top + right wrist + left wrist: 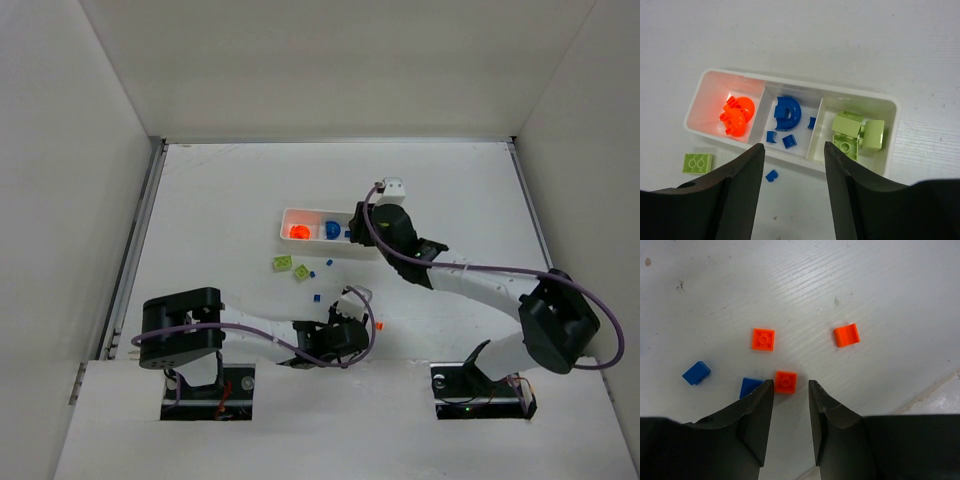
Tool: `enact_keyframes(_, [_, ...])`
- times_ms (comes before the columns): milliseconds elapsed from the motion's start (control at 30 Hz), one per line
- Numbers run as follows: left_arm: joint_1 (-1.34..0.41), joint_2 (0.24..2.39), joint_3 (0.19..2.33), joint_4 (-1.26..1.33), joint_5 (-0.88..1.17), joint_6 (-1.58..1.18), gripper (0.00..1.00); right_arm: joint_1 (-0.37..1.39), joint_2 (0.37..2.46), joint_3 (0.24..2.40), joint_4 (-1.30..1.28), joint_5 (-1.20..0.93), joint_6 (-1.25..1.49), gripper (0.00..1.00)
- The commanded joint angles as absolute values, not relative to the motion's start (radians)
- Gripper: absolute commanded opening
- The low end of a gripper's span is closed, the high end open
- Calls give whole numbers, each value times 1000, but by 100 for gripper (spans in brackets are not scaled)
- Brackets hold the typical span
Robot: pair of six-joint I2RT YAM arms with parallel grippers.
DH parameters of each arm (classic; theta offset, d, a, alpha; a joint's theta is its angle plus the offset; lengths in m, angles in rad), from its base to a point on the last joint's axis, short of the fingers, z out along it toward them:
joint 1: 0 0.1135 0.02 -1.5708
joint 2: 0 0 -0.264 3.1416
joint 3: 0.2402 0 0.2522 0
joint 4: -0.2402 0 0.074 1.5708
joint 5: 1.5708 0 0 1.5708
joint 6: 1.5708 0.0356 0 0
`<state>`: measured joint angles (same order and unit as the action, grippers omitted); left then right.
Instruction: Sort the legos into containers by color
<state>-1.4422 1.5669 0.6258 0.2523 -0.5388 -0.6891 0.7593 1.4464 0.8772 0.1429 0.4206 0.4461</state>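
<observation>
The white tray (795,82) has three compartments: a rounded orange piece (737,115) on the left, a rounded blue piece (787,112) with small blue bits in the middle, and lime-green bricks (855,131) on the right. My right gripper (794,146) is open and empty, above the right end of the tray. My left gripper (791,385) is open, low over the table. A small orange plate (785,382) lies just ahead of its fingertips. Another orange plate (763,339), an orange curved piece (846,335) and two blue pieces (696,373) (751,387) lie near it.
In the top view the tray (290,215) sits mid-table. Two green plates (282,264) (301,272) and small blue bits (327,263) lie in front of it. A loose blue bit (771,175) and a green plate (697,163) show in the right wrist view. White walls enclose the table.
</observation>
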Motion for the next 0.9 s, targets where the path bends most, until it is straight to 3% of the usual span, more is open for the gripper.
enact_keyframes(0, [-1438, 1577, 641, 215, -555, -699, 31, 742, 1422, 864, 198, 416, 462, 57])
enact_keyframes(200, [-1449, 1618, 669, 184, -578, -689, 35, 737, 1373, 839, 198, 413, 471, 57])
enact_keyframes(433, [-1469, 1660, 680, 166, -614, -647, 29, 726, 1279, 787, 198, 419, 495, 57])
enact_keyframes(700, [-1495, 1657, 677, 121, -612, -647, 33, 702, 1252, 765, 196, 411, 505, 57])
enact_keyframes(867, [-1504, 1667, 672, 114, -617, -649, 29, 702, 1246, 759, 198, 411, 508, 57])
